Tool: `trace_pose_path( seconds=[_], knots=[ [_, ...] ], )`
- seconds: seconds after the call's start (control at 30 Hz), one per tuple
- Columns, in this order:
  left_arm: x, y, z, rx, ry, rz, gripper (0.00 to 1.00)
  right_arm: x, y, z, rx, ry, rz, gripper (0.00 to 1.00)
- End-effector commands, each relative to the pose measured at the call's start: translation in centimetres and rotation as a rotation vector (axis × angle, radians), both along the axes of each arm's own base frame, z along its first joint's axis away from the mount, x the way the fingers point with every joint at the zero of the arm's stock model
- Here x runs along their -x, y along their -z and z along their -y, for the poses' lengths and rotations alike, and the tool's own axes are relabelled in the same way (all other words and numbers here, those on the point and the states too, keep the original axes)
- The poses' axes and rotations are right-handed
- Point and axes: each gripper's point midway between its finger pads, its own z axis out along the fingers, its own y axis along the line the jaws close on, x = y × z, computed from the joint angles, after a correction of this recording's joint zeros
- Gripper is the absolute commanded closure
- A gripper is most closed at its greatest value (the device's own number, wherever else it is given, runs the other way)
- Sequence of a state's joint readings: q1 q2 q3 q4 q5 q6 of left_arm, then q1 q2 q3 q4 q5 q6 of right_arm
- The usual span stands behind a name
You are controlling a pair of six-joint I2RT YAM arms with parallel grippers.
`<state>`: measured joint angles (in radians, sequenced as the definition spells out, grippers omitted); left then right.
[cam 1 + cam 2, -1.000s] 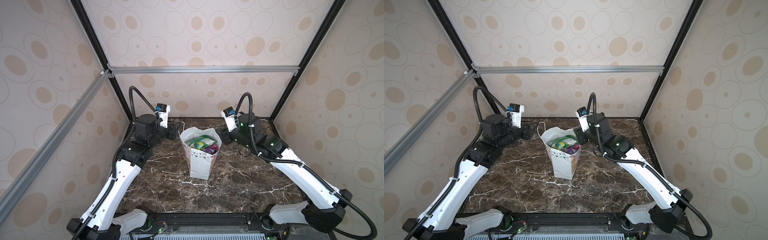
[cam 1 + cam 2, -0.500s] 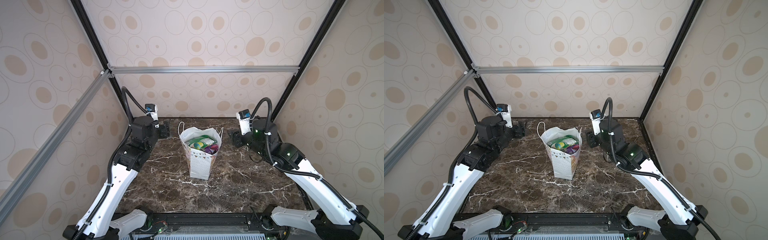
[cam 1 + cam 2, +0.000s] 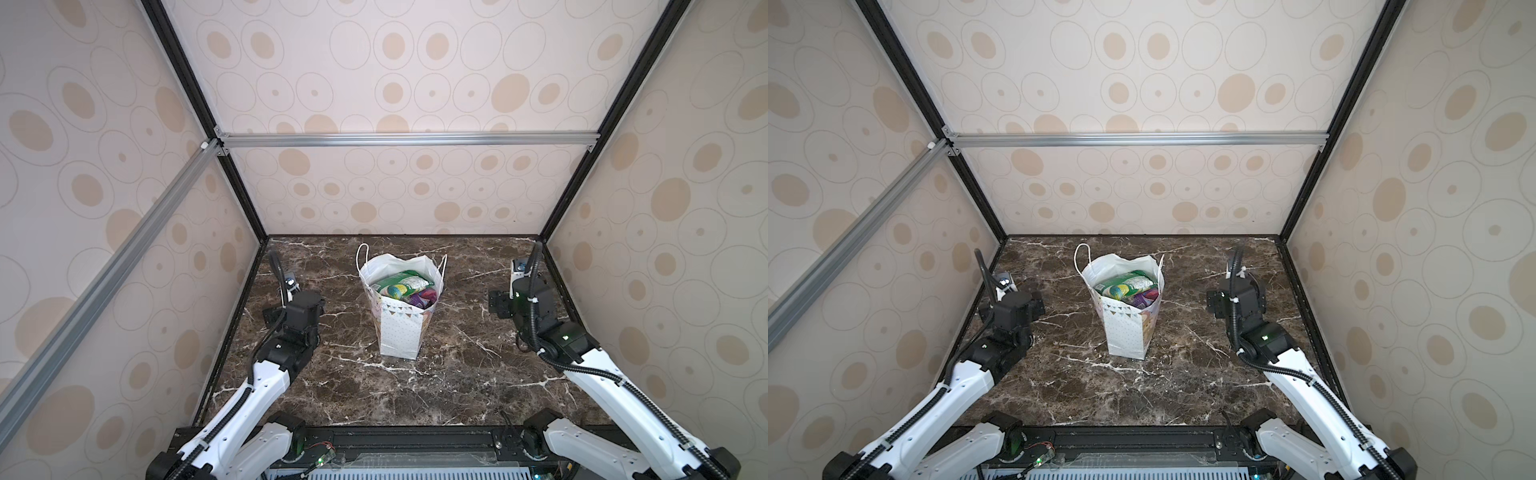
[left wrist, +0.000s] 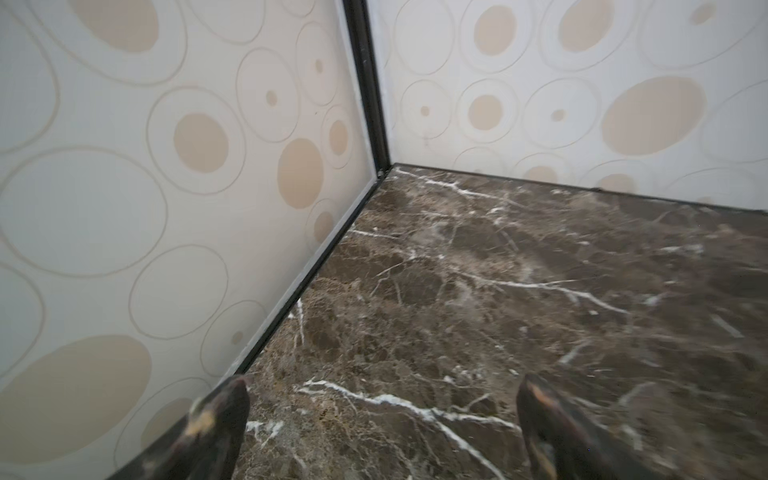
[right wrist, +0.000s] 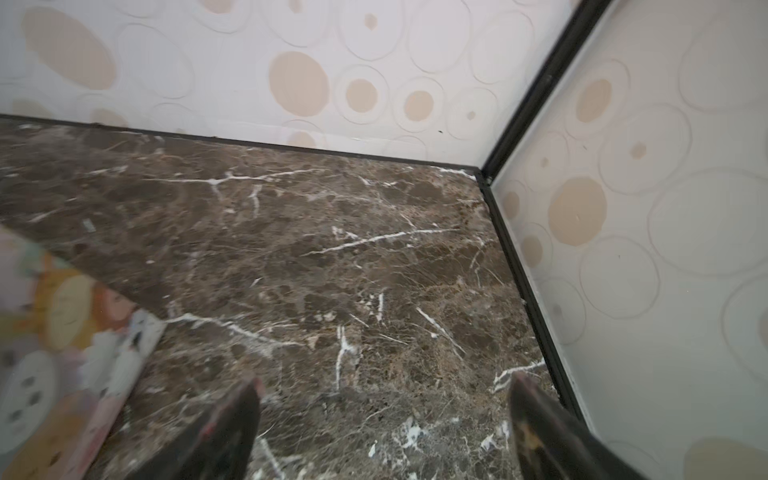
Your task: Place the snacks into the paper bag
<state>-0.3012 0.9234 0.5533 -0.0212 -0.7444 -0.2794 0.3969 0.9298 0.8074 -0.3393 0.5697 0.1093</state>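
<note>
Snacks (image 3: pixel 405 284): glossy packets filling dotted white paper bag (image 3: pixel 399 336); left, right jaws spread, empty.

In the right wrist view the paper bag (image 5: pixel 62 353) is blurred and cut by the edge. Its walls hide all but the top snacks (image 3: pixel 402 285).

The paper bag (image 3: pixel 399 332) stands on the desk (image 3: pixel 457 386), midway between its side edges, nearer the near edge, snacks (image 3: pixel 405 286) inside. The left pincer (image 4: pixel 382 399) is near the left edge, the right pincer (image 5: pixel 384 399) near the right edge
</note>
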Motion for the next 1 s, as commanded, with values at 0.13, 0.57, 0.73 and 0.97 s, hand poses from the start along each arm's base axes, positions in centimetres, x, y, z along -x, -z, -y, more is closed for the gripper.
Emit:
trace_pose_path(
  seconds=[0.13,0.57,0.73,0.97],
  knots=[
    [0.1,1.9,-4.6,0.059,-0.064,0.303,0.0,-1.1,7.4,6.9,-0.04,0.241,0.18,0.01],
    [-4.9,4.9,0.2,-0.007,0.29,0.291,0.0,-5.7,11.2,4.0,-0.035,0.029,0.234,0.0],
    [-7.2,7.7,0.8,-0.005,0.32,0.22,0.0,-6.2,13.8,3.8,-0.044,0.008,0.214,0.0],
    [-6.9,7.7,0.6,0.002,0.312,0.22,0.0,-8.0,14.6,4.6,-0.051,0.045,0.15,0.0]
  ],
)
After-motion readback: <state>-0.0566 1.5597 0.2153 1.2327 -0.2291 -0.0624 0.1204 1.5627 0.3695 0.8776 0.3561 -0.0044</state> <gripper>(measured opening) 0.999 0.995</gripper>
